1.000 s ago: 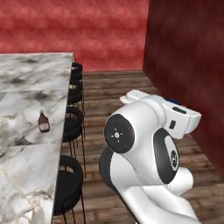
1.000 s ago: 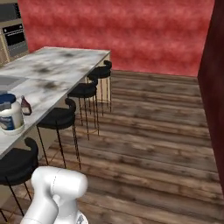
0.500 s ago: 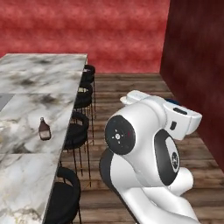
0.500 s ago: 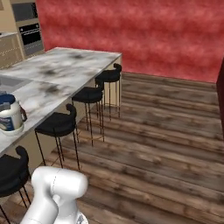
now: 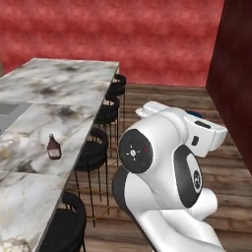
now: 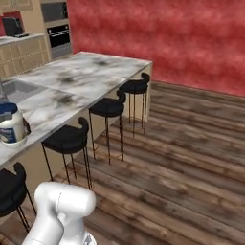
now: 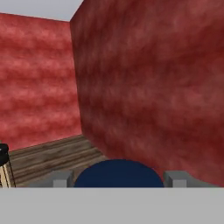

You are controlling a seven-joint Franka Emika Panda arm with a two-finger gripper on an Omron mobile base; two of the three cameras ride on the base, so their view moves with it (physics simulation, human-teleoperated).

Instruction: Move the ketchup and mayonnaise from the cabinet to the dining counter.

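The gripper (image 7: 119, 178) has the mayonnaise (image 6: 10, 128) between its fingers. In the hand view the jar's dark blue lid (image 7: 118, 172) bulges up in the gap between the two finger tips and fills nearly all of it. The jaws are spread wide, closed against the sides of the jar. The hand looks out level, toward a dark red wall (image 7: 148, 87) just ahead of it and a strip of wooden floor (image 7: 48, 153) off to one side.

In the right base view the jar stands upright, with its long axis vertical and the lid on top. The white body carries a blue label band. That axis lies across the direction in which the gripper points, so the fingers take the jar from the side rather than from above.

The ketchup (image 5: 54, 146) is free of the gripper and well apart from it. It stands on the marble desk (image 5: 64, 83), to the left of the arm's white body as the left base view shows it. It is also upright, with its narrow neck and dark cap pointing straight up and its base flat on the marble, near the desk's edge above the stools.

A row of black stools (image 6: 109, 107) lines that edge, between the desk and the gripper's side of the room. Farther along the desk from the ketchup, a grey sink (image 5: 9, 114) is sunk into the top.
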